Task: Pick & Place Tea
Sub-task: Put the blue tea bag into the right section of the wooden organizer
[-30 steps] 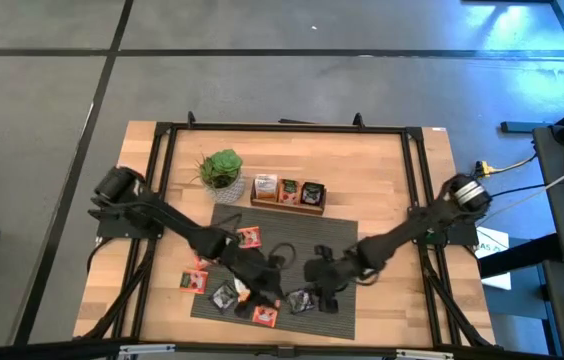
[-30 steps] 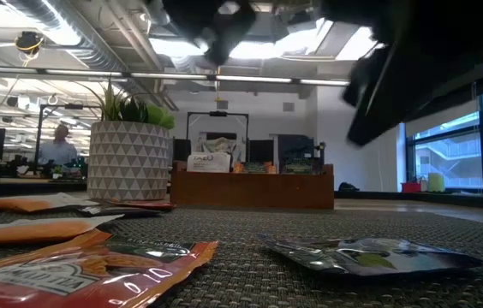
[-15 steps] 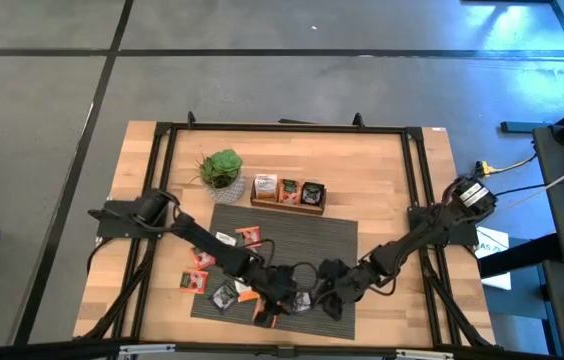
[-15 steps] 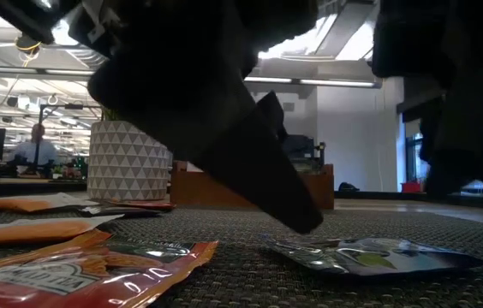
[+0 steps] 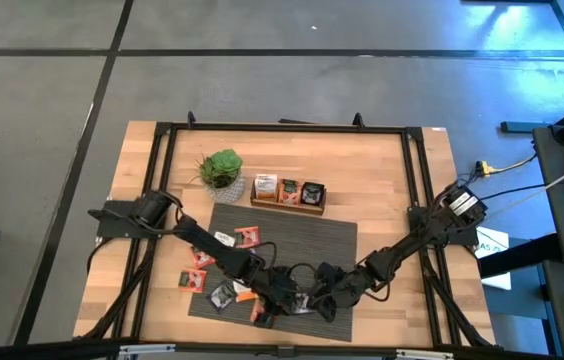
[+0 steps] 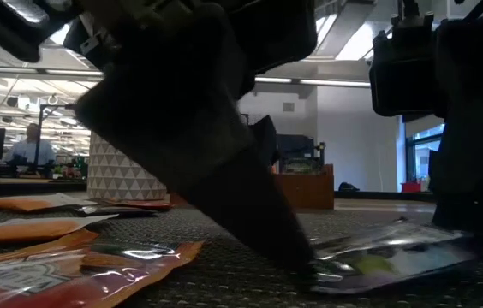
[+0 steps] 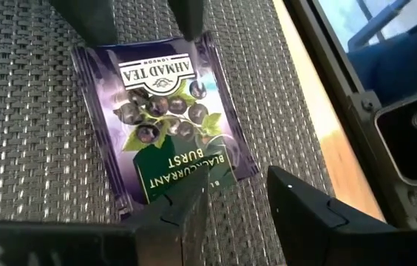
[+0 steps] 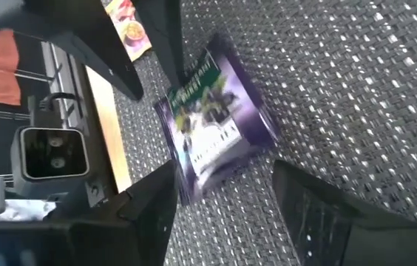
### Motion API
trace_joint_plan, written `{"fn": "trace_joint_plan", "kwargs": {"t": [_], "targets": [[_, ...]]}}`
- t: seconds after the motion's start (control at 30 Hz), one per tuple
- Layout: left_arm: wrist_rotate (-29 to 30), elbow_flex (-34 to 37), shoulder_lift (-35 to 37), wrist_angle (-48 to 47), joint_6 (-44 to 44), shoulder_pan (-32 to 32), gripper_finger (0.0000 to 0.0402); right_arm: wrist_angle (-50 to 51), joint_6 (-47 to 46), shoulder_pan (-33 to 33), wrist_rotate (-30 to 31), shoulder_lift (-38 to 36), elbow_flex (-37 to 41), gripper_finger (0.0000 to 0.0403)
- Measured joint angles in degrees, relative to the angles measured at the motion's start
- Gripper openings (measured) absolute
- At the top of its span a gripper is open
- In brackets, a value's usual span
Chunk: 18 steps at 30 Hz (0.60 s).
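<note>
The tea at hand is a dark purple sachet (image 7: pixel 164 122) on the grey woven mat (image 5: pixel 307 235), close to its near edge; in the high view it (image 5: pixel 302 302) lies between my two grippers. My left gripper (image 7: pixel 236 181) stands open at one end of it, slanting down from the table's left. My right gripper (image 8: pixel 223 168) is open at the other end, slanting down from the right. More sachets lie on the mat's left part: orange-red ones (image 5: pixel 249 236), a white one (image 5: pixel 224 238) and a dark one (image 5: pixel 224 295). My left gripper has one fingertip (image 6: pixel 297 257) down on the sachet's left end (image 6: pixel 327 269), slanting in from the table's left; its other finger stands beside the sachet. That end lies on the mat and the far end (image 6: pixel 421 239) is tipped up. My right gripper has its fingertips (image 7: pixel 192 29) at the sachet's edge (image 7: pixel 149 55), with nothing pinched between them. The raised end seems to lean on a finger; whether one is under it I cannot tell.
A brown wooden tray (image 5: pixel 287 207) holding sachets stands beyond the mat, with a potted plant (image 5: pixel 222 168) to its left. A black frame (image 5: pixel 162 200) runs along the table's sides. The mat's far right part is bare.
Both grippers have come down onto the mat and closed in on the purple sachet from either side; my right wrist has rolled. The sachet lay flat a second ago; now its right end is tipped up while its left end stays on the mat.
</note>
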<state>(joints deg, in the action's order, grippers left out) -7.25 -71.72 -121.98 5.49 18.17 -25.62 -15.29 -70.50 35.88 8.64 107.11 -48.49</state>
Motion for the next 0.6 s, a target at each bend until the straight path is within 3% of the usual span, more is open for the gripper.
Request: {"fn": "trace_joint_plan", "kwargs": {"t": [0.37,0.6], "targets": [[1.69,-0.05,-1.33,1.53,2.71,0.17,0.0136,0.08,-4.02,-0.52,-0.83,0.11,0.0,0.0195],[2.03,0.08,-1.45,2.37,2.69,0.17,0.0136,0.52,-3.75,-0.53,-0.83,0.11,0.0,0.0135]]}}
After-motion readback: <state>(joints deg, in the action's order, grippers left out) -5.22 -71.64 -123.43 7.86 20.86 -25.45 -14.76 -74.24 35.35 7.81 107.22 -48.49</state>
